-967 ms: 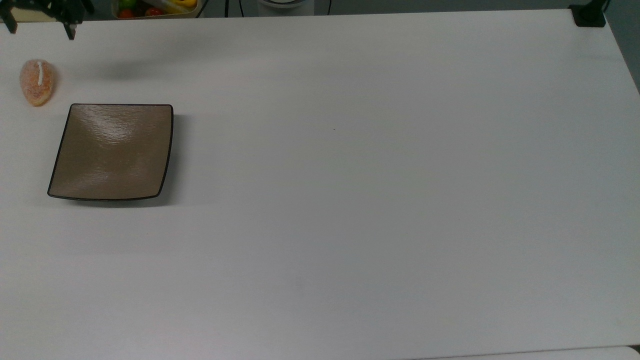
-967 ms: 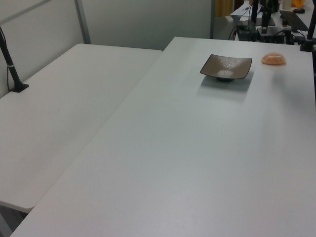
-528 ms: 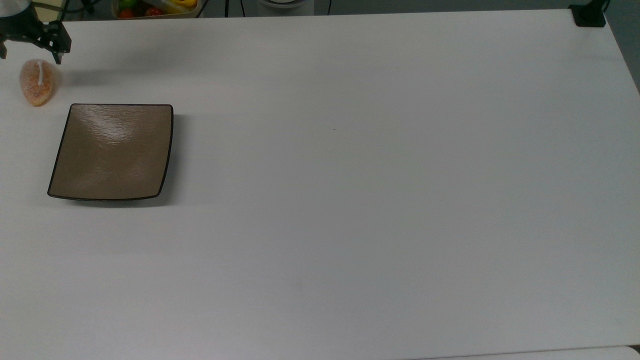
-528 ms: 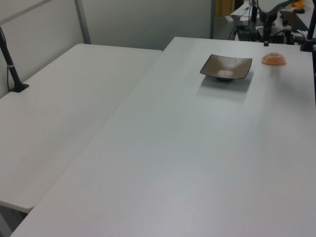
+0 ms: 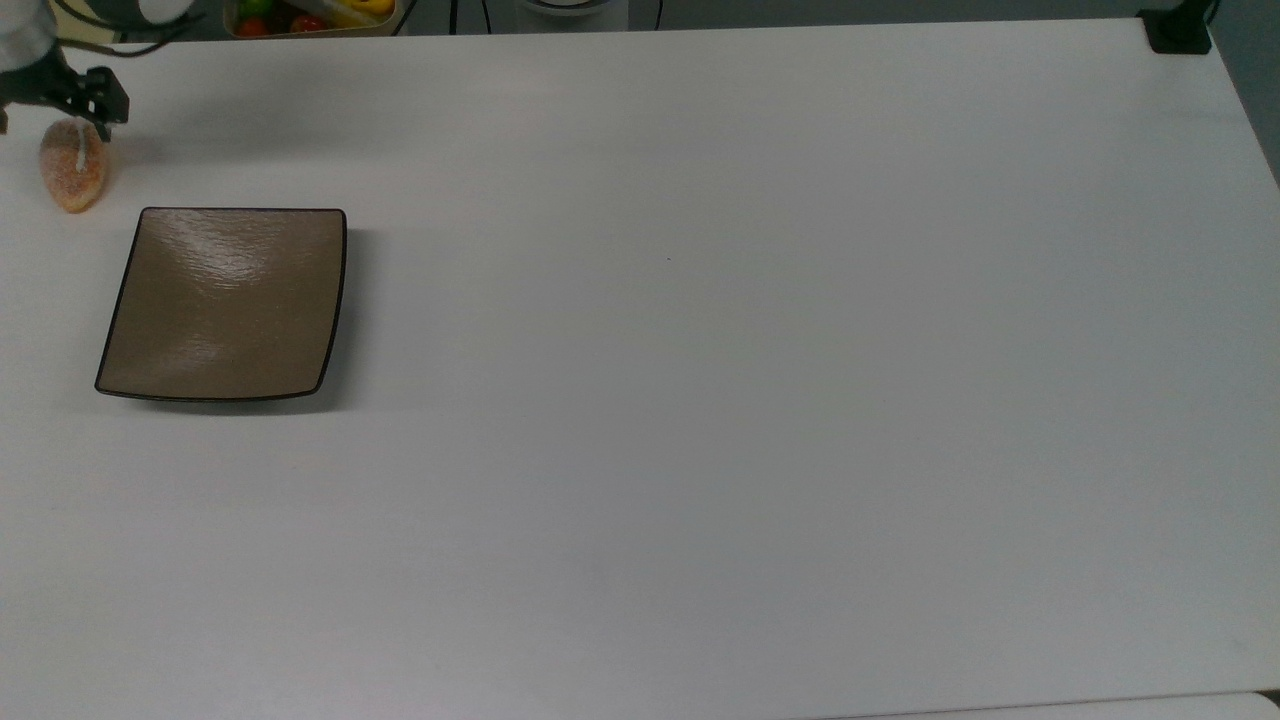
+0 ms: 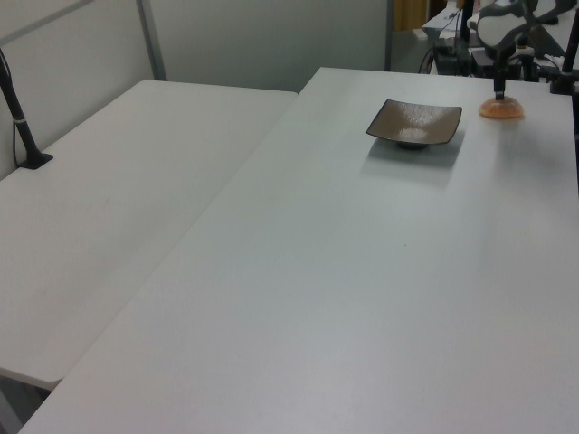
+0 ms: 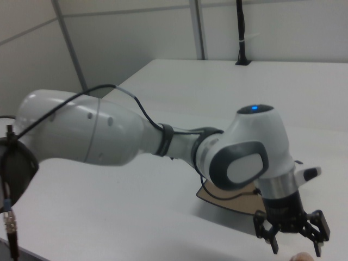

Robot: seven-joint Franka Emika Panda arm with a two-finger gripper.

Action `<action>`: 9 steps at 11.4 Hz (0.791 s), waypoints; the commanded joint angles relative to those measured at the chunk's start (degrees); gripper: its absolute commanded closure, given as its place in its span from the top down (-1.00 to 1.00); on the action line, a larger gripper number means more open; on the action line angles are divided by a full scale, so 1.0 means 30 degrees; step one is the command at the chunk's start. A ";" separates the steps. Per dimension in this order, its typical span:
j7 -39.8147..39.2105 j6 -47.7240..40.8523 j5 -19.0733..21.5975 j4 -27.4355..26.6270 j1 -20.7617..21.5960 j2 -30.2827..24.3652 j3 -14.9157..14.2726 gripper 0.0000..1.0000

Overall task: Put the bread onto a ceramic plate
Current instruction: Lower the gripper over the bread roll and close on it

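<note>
The tool [image 7: 296, 246] hangs with its fingers spread wide and holding nothing, at the lower right of the right view, just over the bread [image 5: 73, 165]. The bread lies on the white bench [image 5: 700, 400] at the top view's upper left, near the ceramic plate [image 5: 225, 302] but apart from it.

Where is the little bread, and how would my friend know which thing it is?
Find the big white table, then the square brown plate near the top view's left edge. Just beyond the plate's upper-left corner, under the black gripper, lies the bread. It is the small oval orange-brown roll with a white stripe, much smaller than the plate.
</note>
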 commanded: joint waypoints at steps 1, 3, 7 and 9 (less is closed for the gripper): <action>-0.0197 0.1841 -0.0383 -0.0171 -0.0047 0.1122 -0.0082 1.00; -0.0197 0.1962 -0.0383 -0.0200 -0.0077 0.1679 -0.0082 1.00; -0.0313 0.1962 -0.0383 -0.0201 -0.0164 0.1770 -0.0082 0.49; -0.0721 0.1962 -0.0383 -0.0171 -0.0310 0.1740 -0.0082 -0.04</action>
